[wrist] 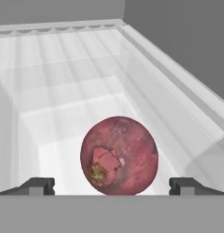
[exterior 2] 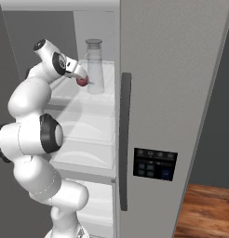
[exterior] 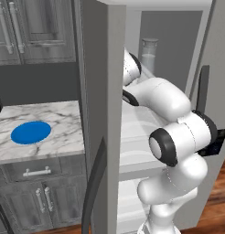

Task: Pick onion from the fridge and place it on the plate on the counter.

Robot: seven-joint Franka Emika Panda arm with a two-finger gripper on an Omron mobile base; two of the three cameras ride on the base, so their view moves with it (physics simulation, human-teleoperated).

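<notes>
The onion (wrist: 119,155), a dark reddish-purple ball, lies on a white glassy shelf (wrist: 63,91) inside the open fridge (exterior 2: 172,93). My gripper (wrist: 114,185) is open, with one fingertip on each side of the onion and a gap between each tip and the onion. From the right base view the onion (exterior 2: 82,81) sits at the hand's end, just left of a tall clear jar (exterior 2: 94,67). The blue plate (exterior: 30,132) lies on the white marble counter (exterior: 59,114), left of the fridge.
The fridge's left door (exterior: 103,114), with its dark curved handle (exterior: 93,183), stands between the arm and the counter. The right door (exterior 2: 181,69) carries a long dark handle (exterior 2: 125,139) and a control panel (exterior 2: 154,163). The jar (exterior: 148,54) stands near the onion.
</notes>
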